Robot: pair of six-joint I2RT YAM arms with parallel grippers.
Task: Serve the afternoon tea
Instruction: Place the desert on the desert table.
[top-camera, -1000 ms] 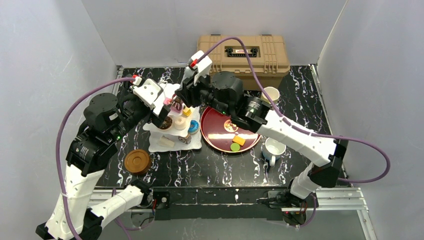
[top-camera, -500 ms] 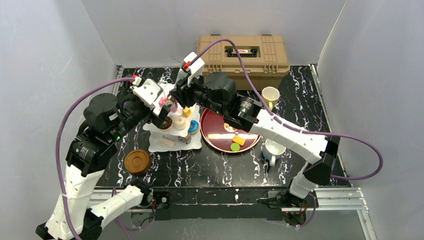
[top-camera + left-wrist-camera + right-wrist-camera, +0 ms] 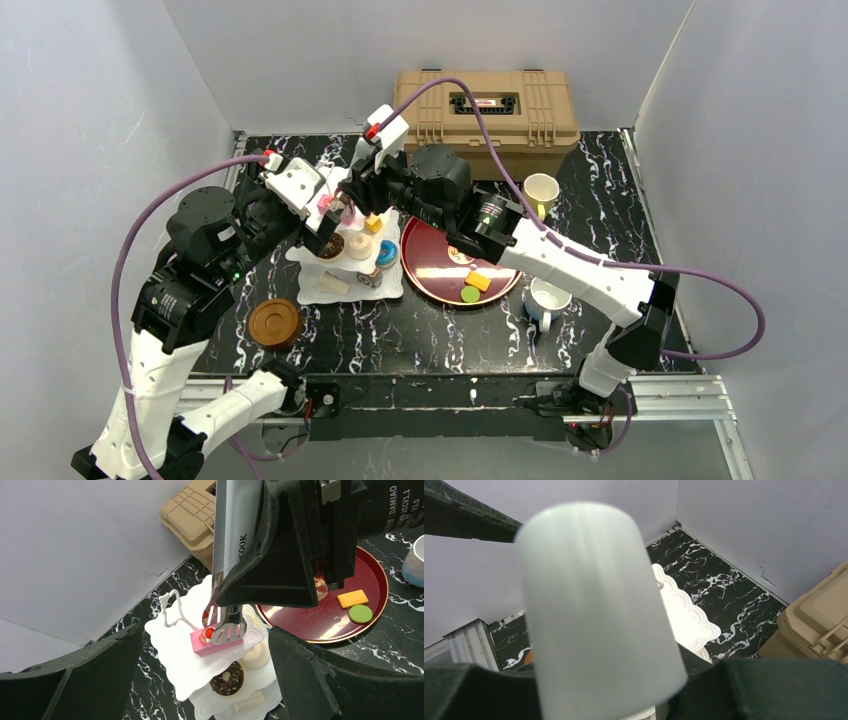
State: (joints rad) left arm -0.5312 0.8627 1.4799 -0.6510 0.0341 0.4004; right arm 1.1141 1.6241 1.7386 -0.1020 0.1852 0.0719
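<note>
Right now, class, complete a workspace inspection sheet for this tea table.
Surface: black marbled tabletop.
Job's things: white three-tier wavy stand with pastries; pink block cake at top tier between silver metal tongs; cream-yellow mug; white mug; brown round coaster.
Clutter: dark red round tray, orange pastry and green pastry on it; tan plastic case.
Grippers: left gripper open; right gripper shut on tongs.
Cables: purple cables off both arms.
Surroundings: plain pale walls.

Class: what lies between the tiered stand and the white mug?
The dark red tray lies there, holding an orange pastry and a green pastry; the top view shows it.
</note>
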